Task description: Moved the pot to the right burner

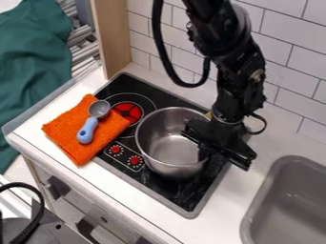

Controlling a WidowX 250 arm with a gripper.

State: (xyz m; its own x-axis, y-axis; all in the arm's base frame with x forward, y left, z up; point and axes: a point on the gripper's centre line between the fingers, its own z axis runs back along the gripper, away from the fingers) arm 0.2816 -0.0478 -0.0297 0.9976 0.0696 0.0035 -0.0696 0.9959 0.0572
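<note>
Pot (167, 151), one, on one cooktop (181, 194); scoop (88, 129), one, on one cloth (109, 138); knobs (134, 160), two

Claw (215, 148) at pot (168, 148) (shiny metal)

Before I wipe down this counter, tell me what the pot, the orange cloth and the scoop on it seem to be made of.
Pot: smooth, silvery metal, probably stainless steel, going by the soft reflections inside.
Cloth: fabric with a fuzzy, matte surface, perhaps terry or microfiber.
Scoop: the smooth light-blue handle looks like plastic; the gray bowl could be metal or plastic.
</note>
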